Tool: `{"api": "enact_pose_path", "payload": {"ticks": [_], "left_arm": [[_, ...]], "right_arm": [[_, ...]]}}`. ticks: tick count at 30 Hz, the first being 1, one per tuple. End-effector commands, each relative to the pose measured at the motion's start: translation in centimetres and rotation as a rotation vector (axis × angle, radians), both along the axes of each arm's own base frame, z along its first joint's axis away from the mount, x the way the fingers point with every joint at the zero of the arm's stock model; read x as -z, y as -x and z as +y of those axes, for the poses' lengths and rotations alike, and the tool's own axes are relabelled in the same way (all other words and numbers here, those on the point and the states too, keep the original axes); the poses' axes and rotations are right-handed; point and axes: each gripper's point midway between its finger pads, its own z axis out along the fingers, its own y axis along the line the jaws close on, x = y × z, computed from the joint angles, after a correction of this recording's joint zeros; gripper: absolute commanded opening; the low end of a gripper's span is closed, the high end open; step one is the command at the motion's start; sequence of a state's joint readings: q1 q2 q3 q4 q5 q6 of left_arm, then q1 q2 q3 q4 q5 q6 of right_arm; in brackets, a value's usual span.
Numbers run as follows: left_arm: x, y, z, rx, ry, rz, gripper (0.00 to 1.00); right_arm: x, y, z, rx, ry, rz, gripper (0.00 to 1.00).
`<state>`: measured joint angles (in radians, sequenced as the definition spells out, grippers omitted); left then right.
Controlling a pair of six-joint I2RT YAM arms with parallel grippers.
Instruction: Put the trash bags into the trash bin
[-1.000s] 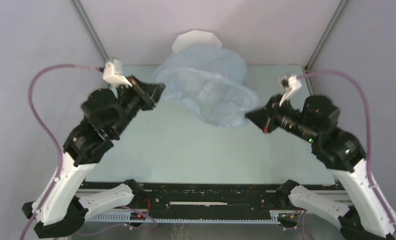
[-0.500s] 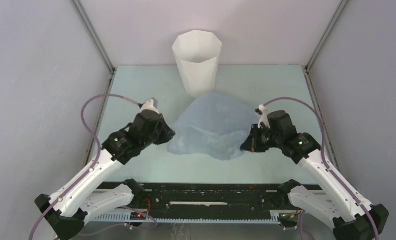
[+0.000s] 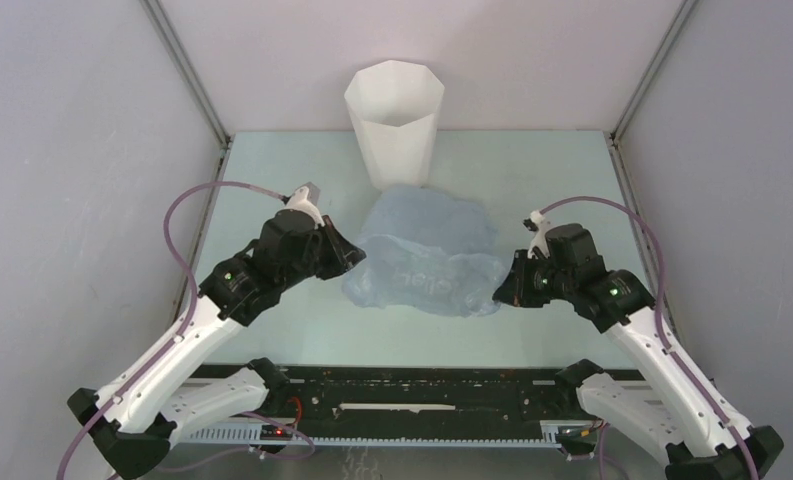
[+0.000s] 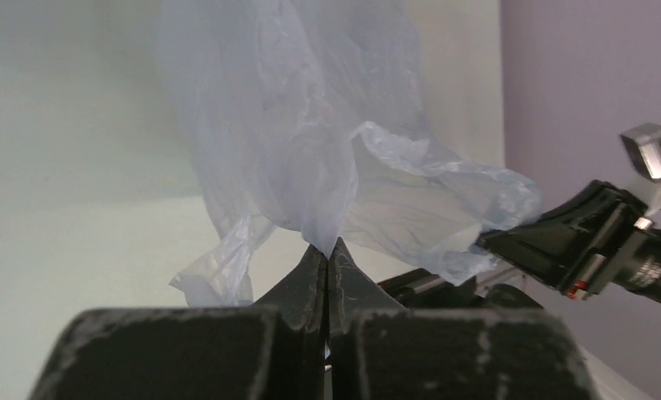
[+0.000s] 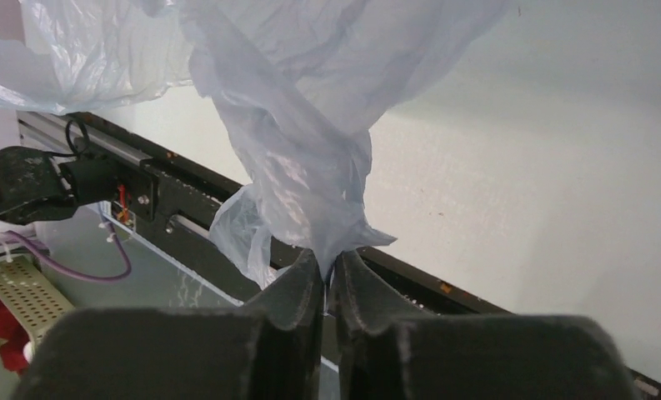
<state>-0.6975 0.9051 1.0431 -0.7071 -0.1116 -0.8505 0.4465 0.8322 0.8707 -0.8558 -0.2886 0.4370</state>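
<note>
Holding a crinkly pale-blue plastic film bag [image 3: 427,265] stretched by both ends.
Left gripper [image 3: 352,260] and right gripper [image 3: 500,292] each clamp an edge; tall white faceted bin [image 3: 394,125] stands beyond, nearer my left.

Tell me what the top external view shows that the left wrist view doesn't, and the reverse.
Only the top external view: the tall white faceted plastic bin, upright beyond the thin pale-blue plastic film bag, and the whitish print on the film. Only the left wrist view: the left gripper closed on a pinch of the bag's edge, fingertips together. Both: the bag spread between the two arms, with the right gripper at its opposite edge.
</note>
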Motion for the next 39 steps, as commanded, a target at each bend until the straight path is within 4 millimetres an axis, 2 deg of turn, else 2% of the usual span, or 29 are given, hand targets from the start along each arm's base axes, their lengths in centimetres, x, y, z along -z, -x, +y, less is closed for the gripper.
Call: {"api": "enact_pose_path", "payload": {"ticks": [1, 3, 6, 8, 10, 15, 20, 26, 30, 33, 35, 37, 39], "left_arm": [[-2.2, 0.5, -2.8, 0.063, 0.197, 0.001, 0.0], [-2.6, 0.7, -3.7, 0.081, 0.258, 0.016, 0.0], [-3.1, 0.6, -3.7, 0.053, 0.296, 0.023, 0.0], [-3.4, 0.5, -3.6, 0.028, 0.318, 0.029, 0.0], [-3.6, 0.5, -3.6, 0.01, 0.349, 0.041, 0.0], [-4.4, 0.8, -3.8, -0.014, 0.447, 0.063, 0.0], [-4.7, 1.0, -4.6, 0.004, 0.507, 0.092, 0.0], [-4.8, 1.0, -4.7, 0.007, 0.511, 0.092, 0.0], [-4.6, 1.0, -4.6, 0.005, 0.505, 0.09, 0.0], [-4.5, 0.8, -4.1, -0.003, 0.486, 0.069, 0.0], [-3.9, 0.8, -3.3, -0.018, 0.445, 0.061, 0.0], [-2.8, 0.7, -2.4, -0.028, 0.368, 0.059, 0.0], [-0.5, 0.9, -1.4, -0.021, 0.235, 0.081, 0.04]], "right_arm": [[0.5, 0.4, -0.4, 0.074, -0.028, 0.025, 0.25], [0.7, 0.5, -0.1, 0.103, -0.061, 0.04, 0.33], [0.2, 1.0, 0.6, 0.117, -0.149, 0.046, 0.46], [-0.9, 1.4, 1.1, 0.118, -0.219, 0.019, 0.55], [-2.2, 1.8, 1.4, 0.112, -0.286, -0.017, 0.59], [-2.9, 2.2, 1.0, 0.172, -0.385, -0.072, 0.64], [-3.3, 1.9, 1.6, 0.22, -0.532, -0.097, 0.69], [-1.0, 0.9, -0.3, 0.319, -0.436, -0.124, 0.72], [-1.9, 0.3, -0.5, 0.339, -0.48, -0.183, 0.68], [-2.6, 0.2, -1.2, 0.367, -0.48, -0.221, 0.59], [-2.7, 0.4, -1.3, 0.354, -0.458, -0.225, 0.4], [-2.9, 0.7, -1.1, 0.321, -0.428, -0.216, 0.04], [-3.3, 0.9, -0.9, 0.279, -0.397, -0.209, 0.0]]}}
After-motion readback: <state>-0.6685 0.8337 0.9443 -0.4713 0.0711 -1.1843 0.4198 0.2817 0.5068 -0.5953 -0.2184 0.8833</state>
